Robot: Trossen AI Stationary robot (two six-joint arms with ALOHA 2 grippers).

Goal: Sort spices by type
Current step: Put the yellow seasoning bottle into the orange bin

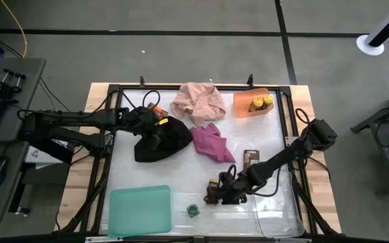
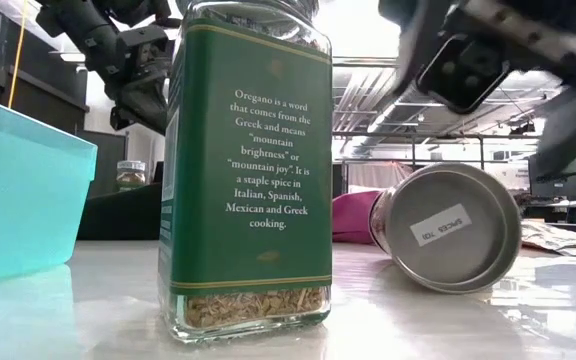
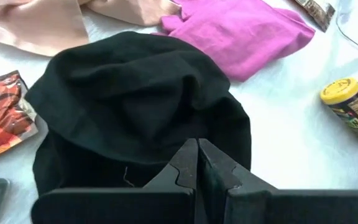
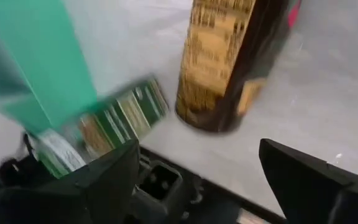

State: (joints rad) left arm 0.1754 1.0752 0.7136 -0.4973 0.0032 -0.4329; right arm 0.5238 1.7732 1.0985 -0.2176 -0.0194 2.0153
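Note:
A yellow-lidded jar [image 1: 213,183] lies on its side near the table's near edge, its base [image 2: 448,240] facing the low view. My right gripper [image 4: 197,149] is open above this jar [image 4: 229,62], its fingers apart from it. A green-lidded oregano jar [image 1: 193,211] stands upright on its base [image 2: 248,310] beside the green tray. Two yellow-lidded jars [image 1: 261,102] stand in the orange tray. A brown packet [image 1: 251,158] lies flat, and an orange packet [image 3: 2,115] lies by the black cloth [image 3: 135,87]. My left gripper [image 3: 197,155] is shut over that cloth. My left gripper is shut with its fingertips [image 3: 188,152] above the black cloth, coming in from the table's left. They do not touch or pinch it.
A green tray [image 1: 140,210] sits at the near left and a clear tray [image 1: 279,212] at the near right. The orange tray [image 1: 243,104] stands at the far right. A pink cloth [image 1: 198,101] and a magenta cloth [image 1: 211,143] lie mid-table.

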